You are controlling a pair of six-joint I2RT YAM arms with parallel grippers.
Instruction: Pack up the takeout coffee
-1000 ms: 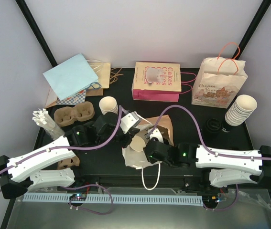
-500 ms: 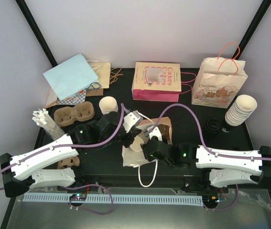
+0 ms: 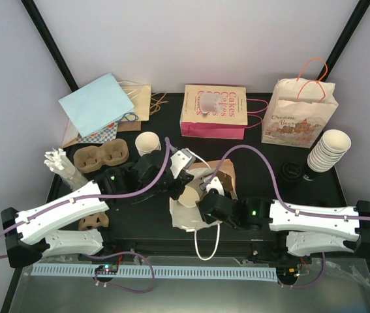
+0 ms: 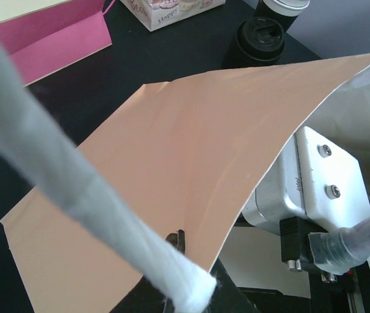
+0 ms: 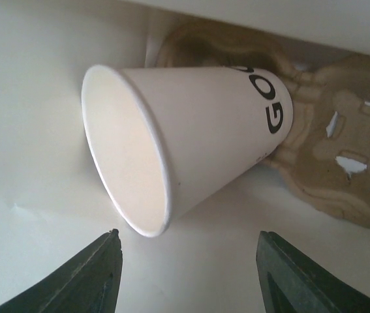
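Right end effector (image 5: 188, 238) is released, fingers spread with nothing between them, parked at the mouth of the bag (image 4: 171, 163) and backed off a shade from a second ago. And there's the cup (image 5: 191, 130), free of it, lying on its side on the bag's white inner wall, open rim toward the fingers, base up by the pulp carrier (image 5: 341, 150) deeper in; touching or not, I can't tell. Over to the left end effector (image 4: 194, 283): clenched on the bag's tan paper rim, and there's been hardly any movement here. It has held nearly still in the last second, keeping hold of the tan upper panel, so the mouth gapes much as it did. The cup itself has barely shifted in that time. What does that give us? The cup looks delivered into the bag, but tipped over, not seated in a carrier pocket, and wearing no lid; the black lids (image 3: 293, 171) sit well apart, far right on the desk (image 3: 139, 228) by the stacked cups (image 3: 328, 150). My read: the open mouth buys room to go back in and right the cup, or to withdraw cleanly.
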